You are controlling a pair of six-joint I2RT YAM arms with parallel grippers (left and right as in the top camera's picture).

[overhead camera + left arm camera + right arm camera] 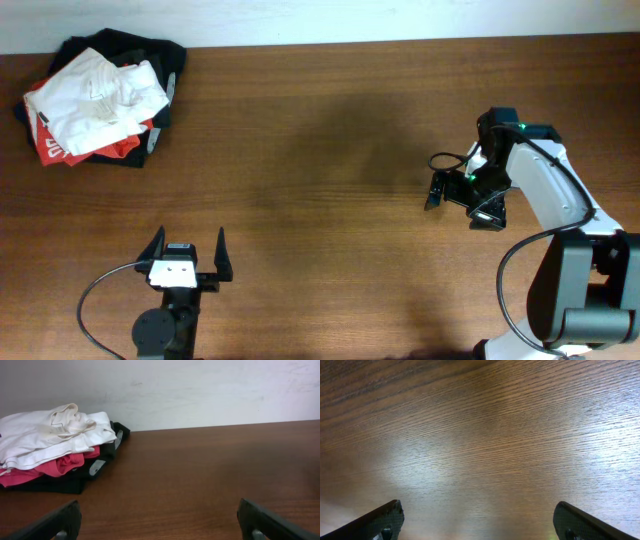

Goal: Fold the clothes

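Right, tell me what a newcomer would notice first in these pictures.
The heap at the far left corner of the brown wooden table: a crumpled white thin-fabric T-shirt lying on a red shirt and a black garment. Both arms sit well away from it, the left claw open at the near edge and the right claw open over the wood at the right.

White tee atop red shirt, blk garment; L claw, R claw spread.

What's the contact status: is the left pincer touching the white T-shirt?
Apart. The overhead view shows bare table between the left pincer and the white T-shirt.
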